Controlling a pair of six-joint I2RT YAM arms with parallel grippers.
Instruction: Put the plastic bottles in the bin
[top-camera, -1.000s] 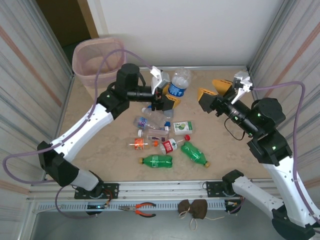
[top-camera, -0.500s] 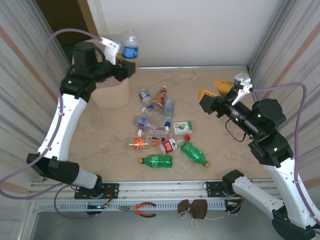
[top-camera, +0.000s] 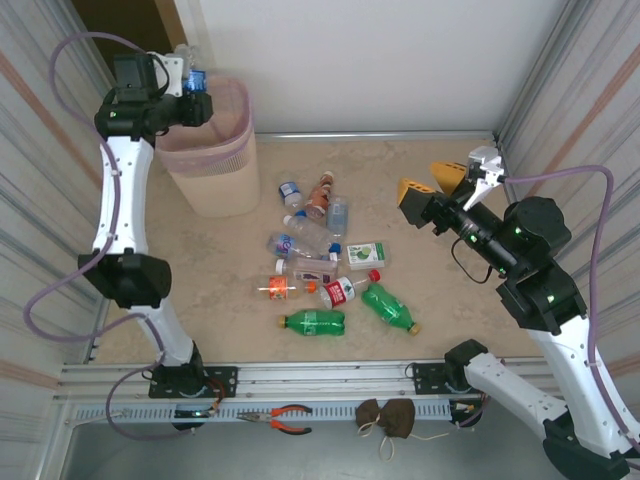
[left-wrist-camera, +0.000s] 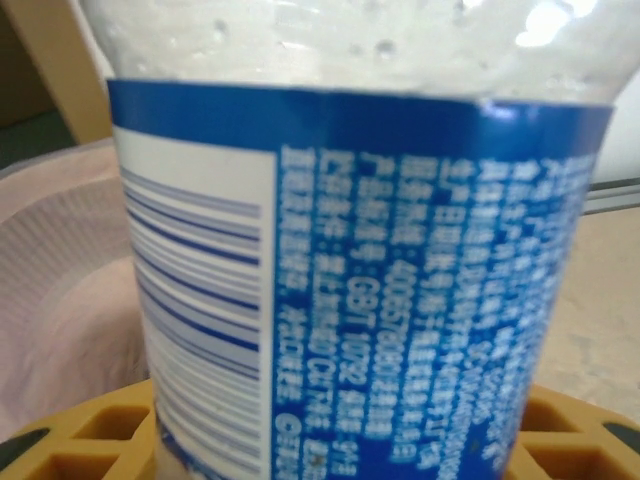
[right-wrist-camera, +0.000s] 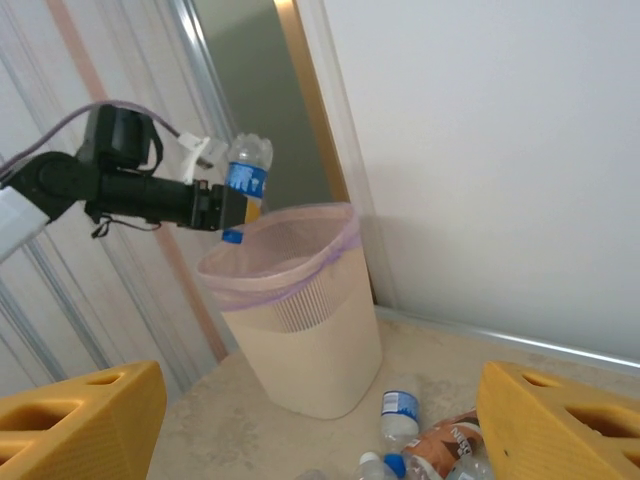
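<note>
My left gripper (top-camera: 196, 100) is raised at the bin's far left rim, shut on a clear bottle with a blue label (top-camera: 193, 76). In the right wrist view that bottle (right-wrist-camera: 244, 182) hangs cap down over the bin's (right-wrist-camera: 300, 330) pink-lined edge. Its label (left-wrist-camera: 400, 270) spans the left wrist view, with yellow fingers (left-wrist-camera: 90, 440) below it. Several plastic bottles (top-camera: 312, 321) lie in the middle of the table. My right gripper (top-camera: 432, 180) hovers open at the right, well above the table, and is empty.
The beige bin (top-camera: 215, 170) stands in the far left corner beside a doorway. Corrugated walls close in both sides. Red-handled pliers (top-camera: 282, 418) and a brown pouch (top-camera: 388, 415) lie on the front rail. Bare tabletop (top-camera: 450, 300) lies right of the bottles.
My left arm has swung from above the pile up and left to the bin's rim, carrying the blue-label bottle. The right arm has stayed still.
</note>
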